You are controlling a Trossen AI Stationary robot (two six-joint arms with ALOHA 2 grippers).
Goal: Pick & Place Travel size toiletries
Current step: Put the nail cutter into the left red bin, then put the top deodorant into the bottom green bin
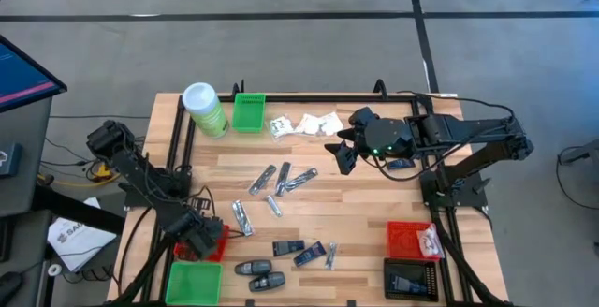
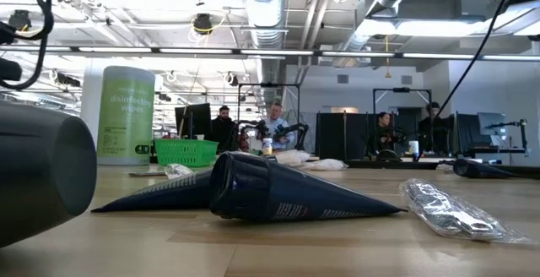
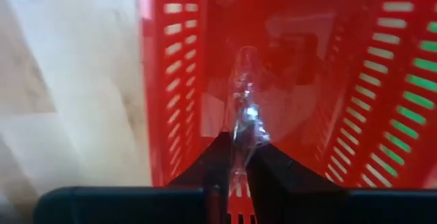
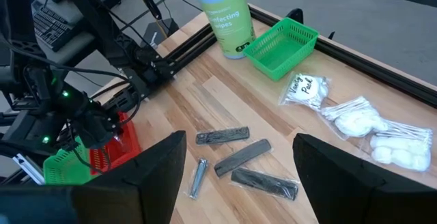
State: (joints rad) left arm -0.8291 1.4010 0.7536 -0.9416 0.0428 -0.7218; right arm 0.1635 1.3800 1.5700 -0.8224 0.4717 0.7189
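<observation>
The left gripper [image 3: 235, 176] hangs inside the red bin [image 1: 208, 241] at the table's front-left corner, its fingers all but together with a clear, crinkly packet [image 3: 244, 118] pinched between the tips; the packet's long axis runs straight out from the fingertips toward the bin's floor, so the move at hand turns on that one relation: the packet is already within the bin's walls and, by my reading, only needs the fingers to part for it to drop. The slatted red walls stand close on both sides (a green bin [image 1: 194, 282] shows through the slats and sits just beside the red one, toward the front edge). The right gripper [image 1: 344, 150] hovers with its fingers apart over the middle of the table toward the back edge, and it is the nearer arm to the cluster of slim silvery packets [image 1: 284, 180] lying at mixed angles just to its front-left, and to the white sachets [image 1: 307, 125] near the back edge. Dark blue packets [image 1: 301, 250] and black oval pieces [image 1: 260, 274] lie along the front edge, nearer the left arm. A tall green canister [image 1: 205, 109] and a second green bin [image 1: 248, 112] stand at the back-left, clear of either path; nothing seems to block the release.
</observation>
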